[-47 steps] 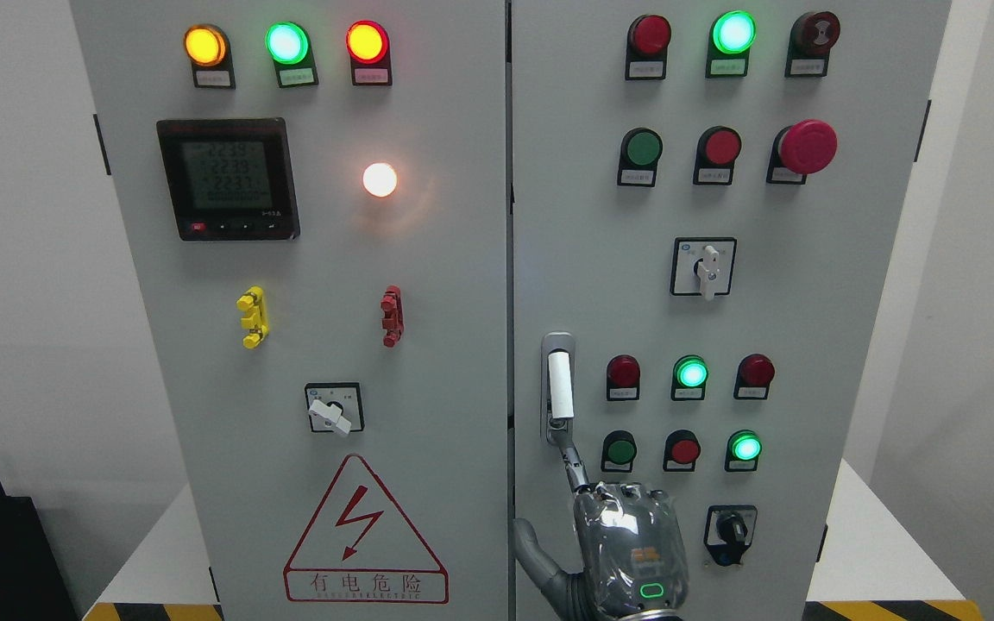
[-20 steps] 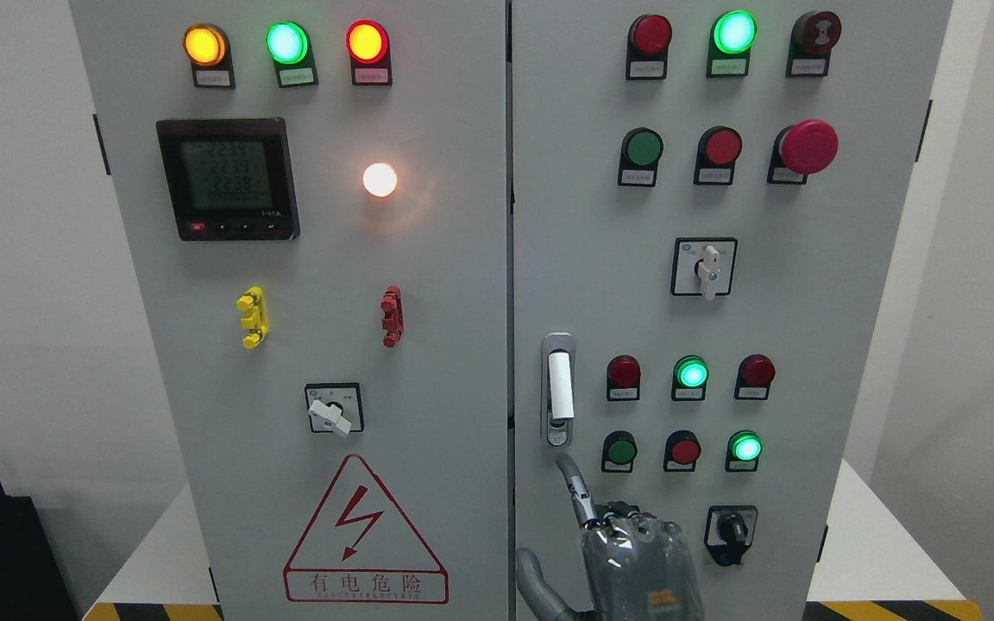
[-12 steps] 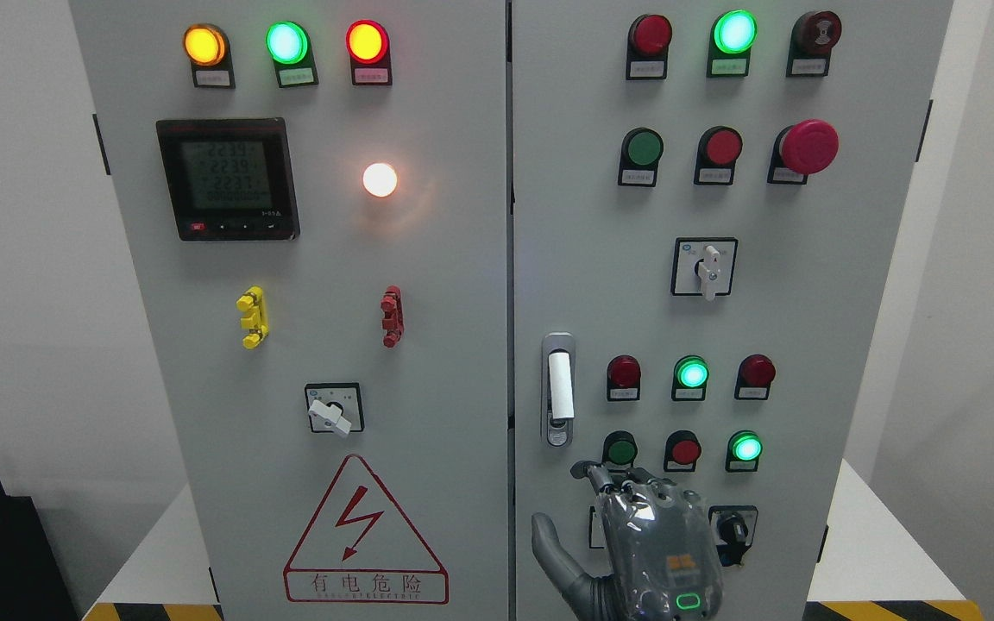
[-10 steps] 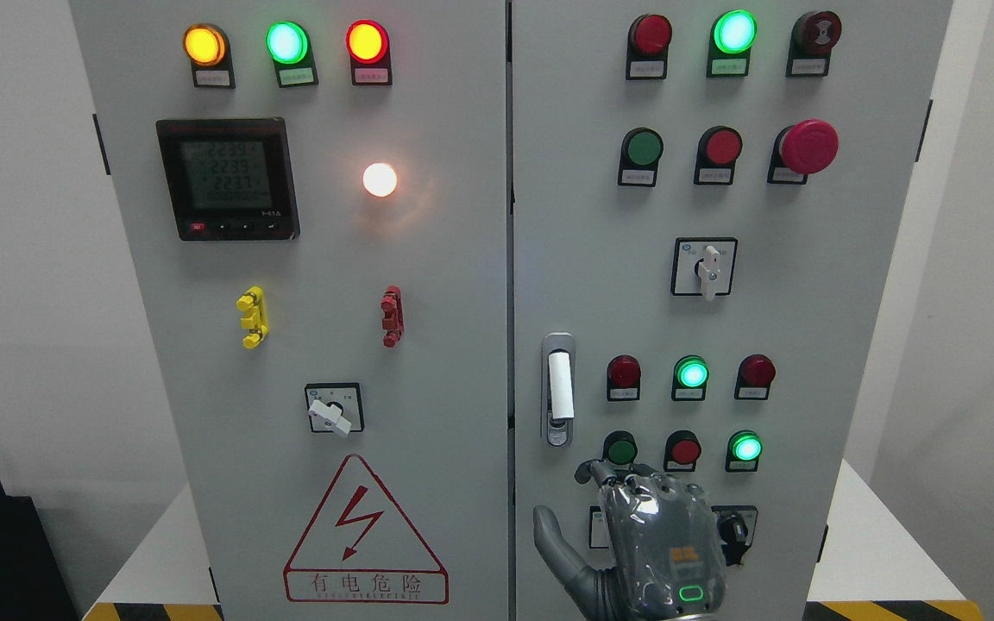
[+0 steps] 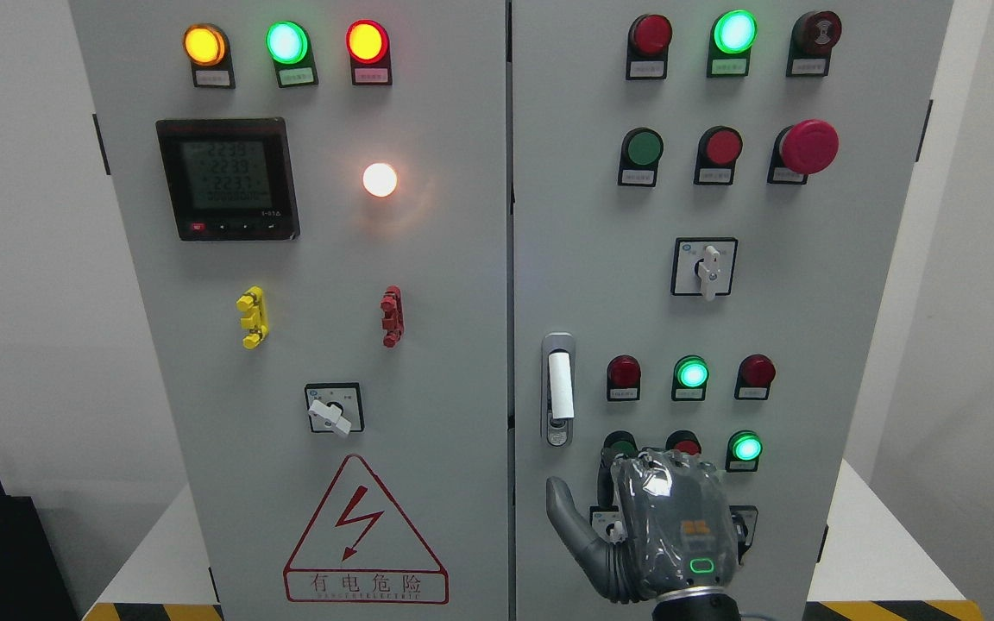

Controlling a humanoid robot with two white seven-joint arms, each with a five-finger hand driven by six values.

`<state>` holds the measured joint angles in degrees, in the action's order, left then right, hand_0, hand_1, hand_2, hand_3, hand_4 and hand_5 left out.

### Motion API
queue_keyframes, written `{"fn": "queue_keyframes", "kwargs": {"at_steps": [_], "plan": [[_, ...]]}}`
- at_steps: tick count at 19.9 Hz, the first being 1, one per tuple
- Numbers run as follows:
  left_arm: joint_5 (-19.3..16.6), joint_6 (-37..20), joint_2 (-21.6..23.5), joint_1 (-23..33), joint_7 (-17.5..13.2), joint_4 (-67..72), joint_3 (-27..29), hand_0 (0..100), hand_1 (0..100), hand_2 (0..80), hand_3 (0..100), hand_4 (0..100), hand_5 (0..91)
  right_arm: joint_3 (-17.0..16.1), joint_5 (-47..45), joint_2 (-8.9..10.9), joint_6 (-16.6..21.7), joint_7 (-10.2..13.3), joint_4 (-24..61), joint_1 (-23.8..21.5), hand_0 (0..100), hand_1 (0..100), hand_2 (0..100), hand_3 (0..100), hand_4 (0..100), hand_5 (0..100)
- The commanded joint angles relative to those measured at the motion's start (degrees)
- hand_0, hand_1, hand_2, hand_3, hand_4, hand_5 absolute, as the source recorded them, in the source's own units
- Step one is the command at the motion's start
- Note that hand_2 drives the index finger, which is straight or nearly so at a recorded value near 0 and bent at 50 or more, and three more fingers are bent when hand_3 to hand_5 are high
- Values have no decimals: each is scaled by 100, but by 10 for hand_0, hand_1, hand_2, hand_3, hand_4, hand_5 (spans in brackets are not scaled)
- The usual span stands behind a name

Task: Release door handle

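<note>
The door handle (image 5: 560, 385) is a white upright lever in a silver frame on the left edge of the cabinet's right door (image 5: 808, 285). Nothing touches it. My right hand (image 5: 665, 526) rises from the bottom edge, below and to the right of the handle and well apart from it. Its back faces me, the fingers are curled in at the knuckles and hold nothing, and the thumb (image 5: 564, 513) sticks out to the left. The hand covers part of the lower row of buttons and the black knob behind it. The left arm is out of the picture.
The grey cabinet has two shut doors with a seam (image 5: 510, 259) between them. The right door carries lamps, a red mushroom button (image 5: 808, 147) and a rotary switch (image 5: 706, 269). The left door holds a meter (image 5: 229, 178), lamps and a warning triangle (image 5: 365, 539).
The right hand's extended index finger left the handle's lower end, dropped, then curled in. The hand has since shifted right and slightly up, now covering the lower buttons.
</note>
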<state>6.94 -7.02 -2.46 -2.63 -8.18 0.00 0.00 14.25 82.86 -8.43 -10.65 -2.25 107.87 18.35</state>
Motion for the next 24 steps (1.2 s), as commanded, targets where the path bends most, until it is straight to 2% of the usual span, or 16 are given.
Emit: {"fn": "queue_keyframes", "kwargs": {"at_steps": [1, 12, 15, 18, 24], "plan": [[0, -1, 0, 0, 1, 97, 62, 120, 389, 0, 0, 0, 0, 17, -7, -9, -60, -117, -169, 239, 336, 0, 989, 1000, 906, 913], [0, 7, 0, 0, 1, 97, 62, 120, 389, 0, 0, 0, 0, 105, -7, -9, -341, -232, -459, 591, 339, 0, 990, 1000, 972, 918], [0, 7, 0, 0, 1, 97, 62, 120, 389, 0, 0, 0, 0, 105, -7, -18, -342, -241, -468, 635, 340, 0, 990, 1000, 975, 920], [0, -1, 0, 0, 1, 97, 62, 120, 389, 0, 0, 0, 0, 122, 2, -18, -350, -381, -468, 713, 342, 0, 990, 1000, 976, 922], [0, 7, 0, 0, 1, 97, 62, 120, 389, 0, 0, 0, 0, 131, 2, -18, -350, -399, -495, 732, 345, 0, 990, 1000, 977, 925]]}}
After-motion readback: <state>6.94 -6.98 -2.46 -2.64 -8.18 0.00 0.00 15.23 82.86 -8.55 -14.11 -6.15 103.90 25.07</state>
